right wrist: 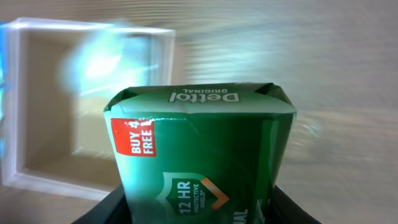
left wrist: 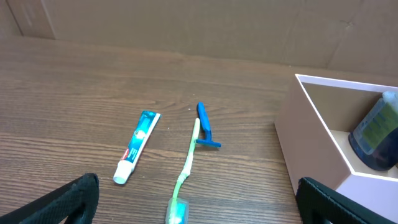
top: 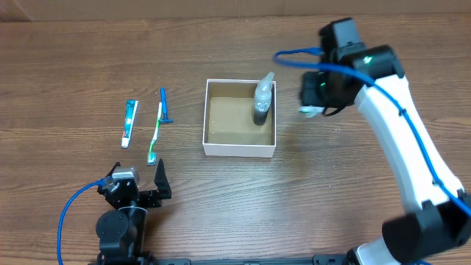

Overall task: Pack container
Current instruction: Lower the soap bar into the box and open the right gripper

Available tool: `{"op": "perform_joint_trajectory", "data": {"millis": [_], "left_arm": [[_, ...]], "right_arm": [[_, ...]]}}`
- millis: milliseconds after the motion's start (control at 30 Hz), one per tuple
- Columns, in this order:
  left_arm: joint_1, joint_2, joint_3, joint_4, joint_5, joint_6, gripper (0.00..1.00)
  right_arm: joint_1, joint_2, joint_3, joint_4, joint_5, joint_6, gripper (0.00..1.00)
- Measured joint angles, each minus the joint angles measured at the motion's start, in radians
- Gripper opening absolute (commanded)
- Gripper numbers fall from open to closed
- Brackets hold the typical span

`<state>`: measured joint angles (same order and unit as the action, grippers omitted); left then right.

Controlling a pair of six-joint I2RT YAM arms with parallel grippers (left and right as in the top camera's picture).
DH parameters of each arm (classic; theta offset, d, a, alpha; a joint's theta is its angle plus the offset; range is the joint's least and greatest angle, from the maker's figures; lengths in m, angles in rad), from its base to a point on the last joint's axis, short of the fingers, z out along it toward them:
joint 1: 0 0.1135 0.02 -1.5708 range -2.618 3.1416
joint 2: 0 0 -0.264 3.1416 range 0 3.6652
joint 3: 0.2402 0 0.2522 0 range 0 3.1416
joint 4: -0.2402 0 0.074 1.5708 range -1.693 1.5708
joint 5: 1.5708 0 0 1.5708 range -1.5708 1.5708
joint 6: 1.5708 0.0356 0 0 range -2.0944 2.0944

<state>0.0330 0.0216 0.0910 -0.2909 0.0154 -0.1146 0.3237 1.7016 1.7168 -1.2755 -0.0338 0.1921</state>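
Observation:
The container (top: 240, 149) is a square white box with a brown floor at the table's middle; it also shows in the left wrist view (left wrist: 323, 124) and the right wrist view (right wrist: 25, 124). A clear bottle (top: 263, 99) leans in its far right corner. My right gripper (right wrist: 199, 208) is shut on a green Dettol soap box (right wrist: 199, 149), held above the table just right of the container (top: 313, 92). My left gripper (top: 140, 193) is open and empty near the front edge, in front of a green toothbrush (left wrist: 186, 163).
Left of the container lie a toothpaste tube (top: 129, 122), the green toothbrush (top: 155, 134) and a blue razor (top: 165, 106). A cardboard wall (left wrist: 186, 25) stands at the table's far side.

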Motion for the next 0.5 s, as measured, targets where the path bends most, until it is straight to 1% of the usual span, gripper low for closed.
{"op": "perform_joint_trajectory", "data": {"millis": [33, 100, 167, 200, 267, 333, 400, 433, 500], "left_arm": [[0.0, 0.0, 0.0, 0.0, 0.0, 0.0, 1.0], [0.0, 0.0, 0.0, 0.0, 0.0, 0.0, 1.0], [0.0, 0.0, 0.0, 0.0, 0.0, 0.0, 1.0], [0.0, 0.0, 0.0, 0.0, 0.0, 0.0, 1.0], [0.0, 0.0, 0.0, 0.0, 0.0, 0.0, 1.0], [0.0, 0.0, 0.0, 0.0, 0.0, 0.0, 1.0], [0.0, 0.0, 0.0, 0.0, 0.0, 0.0, 1.0], [0.0, 0.0, 0.0, 0.0, 0.0, 0.0, 1.0], [0.0, 0.0, 0.0, 0.0, 0.0, 0.0, 1.0]], "right_arm": [[0.033, -0.005, 0.001, 0.004, -0.008, -0.029, 0.4], [0.111, 0.005, 0.002, 0.015, -0.015, -0.102, 0.38], [0.181, 0.032, 0.002, 0.041, -0.022, -0.171, 0.38], [0.19, 0.037, 0.002, 0.045, -0.023, -0.177, 0.39], [0.253, 0.077, 0.002, 0.069, -0.031, -0.264, 0.4], [0.278, 0.107, 0.002, 0.087, -0.031, -0.317, 0.41], [0.293, 0.142, 0.001, 0.092, -0.033, -0.365, 0.45], [0.294, 0.157, 0.001, 0.094, -0.034, -0.384, 0.48], [0.293, 0.189, 0.0, 0.095, -0.03, -0.42, 0.51]]}}
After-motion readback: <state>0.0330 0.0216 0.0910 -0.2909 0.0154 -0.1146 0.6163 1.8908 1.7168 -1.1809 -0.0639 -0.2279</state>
